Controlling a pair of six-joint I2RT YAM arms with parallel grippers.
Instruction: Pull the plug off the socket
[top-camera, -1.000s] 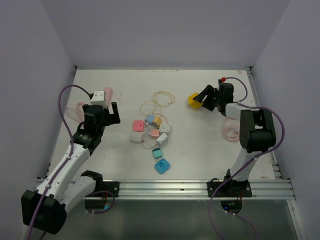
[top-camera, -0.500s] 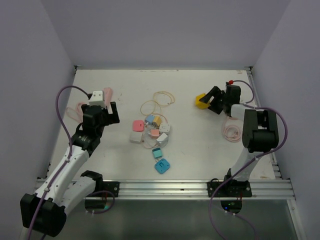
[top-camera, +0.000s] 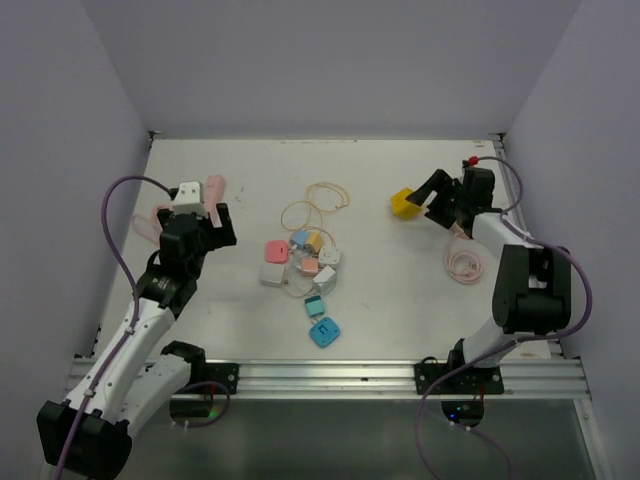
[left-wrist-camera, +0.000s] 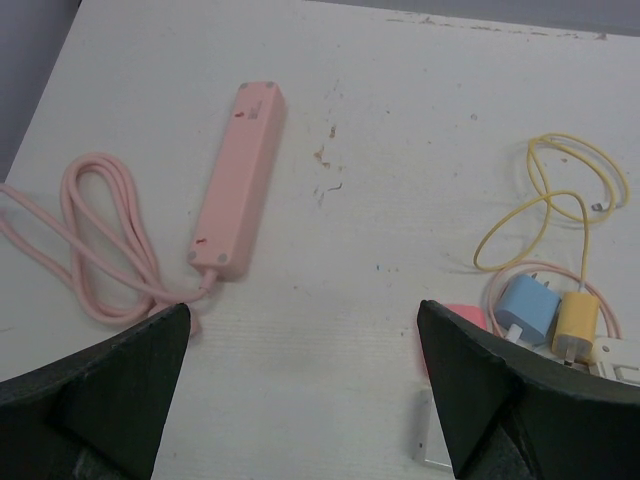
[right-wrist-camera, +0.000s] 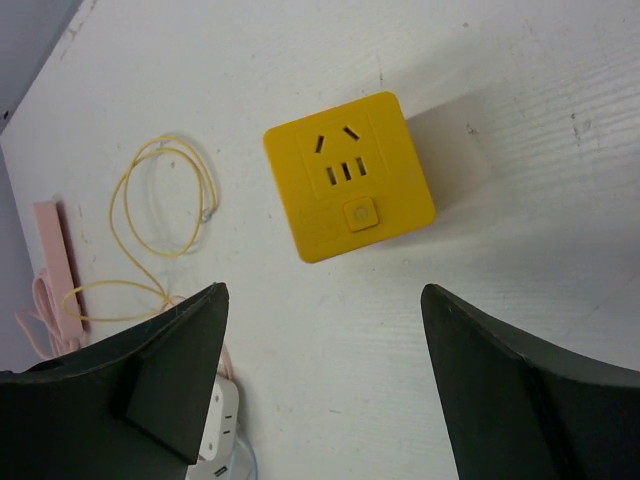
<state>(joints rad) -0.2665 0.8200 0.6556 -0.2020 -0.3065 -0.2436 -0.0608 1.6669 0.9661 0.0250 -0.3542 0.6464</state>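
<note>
On the right side of the surface (top-camera: 400, 290), the yellow cube socket (right-wrist-camera: 348, 175) lies with its pin face turned up toward the wrist camera. The right fingers (right-wrist-camera: 500, 400) hang spread to either side of it and touch nothing. The cube sits just ahead of their tips, free on the surface. My reading is that this arm was the one to steady or carry the socket, and its fingers are now released.

On the left, the left fingers (left-wrist-camera: 100, 390) are spread as wide as they go and hold nothing. They hover near the close end of a pink power strip (left-wrist-camera: 238, 180), whose cord (left-wrist-camera: 100, 240) loops off to the left. That pose looks like waiting or lining up, not gripping.

The cube is bright yellow with rounded corners. Its upper face carries two slanted slots above a row of three upright slots and one square button. No plug is seated in that face, and its other sides cannot be checked from here. The pink strip shows no plug on its top either.

Loose adapters are heaped in the middle of the surface, well apart from the cube. Among them are a blue charger (left-wrist-camera: 523, 303) and a yellow charger (left-wrist-camera: 575, 325) with a thin yellow cable (left-wrist-camera: 545, 200). Which of these, if any, belonged to the socket I cannot tell. Judging by the bare face, the separation seems already made.
</note>
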